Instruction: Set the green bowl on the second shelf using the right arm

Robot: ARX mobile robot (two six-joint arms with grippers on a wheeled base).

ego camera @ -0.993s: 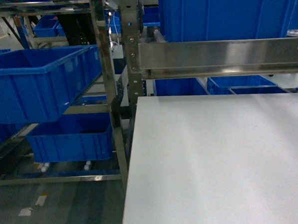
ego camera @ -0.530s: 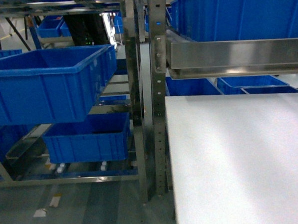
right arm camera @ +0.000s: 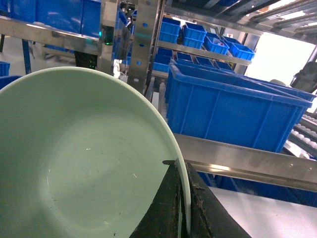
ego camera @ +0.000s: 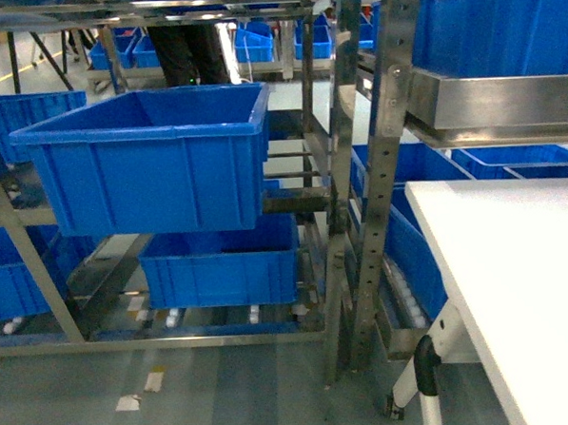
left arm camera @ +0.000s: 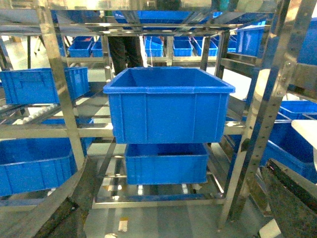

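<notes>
The metal shelving rack (ego camera: 358, 170) fills most of the head view, its perforated steel uprights standing just left of the white table (ego camera: 517, 286), whose surface runs down the right edge. On the rack's middle level sits a large blue bin (ego camera: 157, 162), open-topped and tilted slightly forward, and directly beneath it rests a lower blue bin (ego camera: 220, 268). More blue bins line the shelves further back. Neither arm shows in the head view.

From the left wrist camera, the same large bin and the one below it sit straight ahead and well apart from that arm. Only dark blurred edges appear in the lower corners of that view, so I cannot tell whether the left gripper is spread or closed.

The right gripper (right arm camera: 184, 208) is clamped on the green bowl (right arm camera: 79, 163): one black finger (right arm camera: 166, 203) lies against the inside of the bowl's wall and the other against the outside, with the pale rim pinched between them. The bowl fills the left and lower part of the right wrist view, its hollow facing the camera. Beyond the fingers stands a blue crate (right arm camera: 233, 111) on a steel shelf rail (right arm camera: 247, 161), above and past the held bowl.
</notes>
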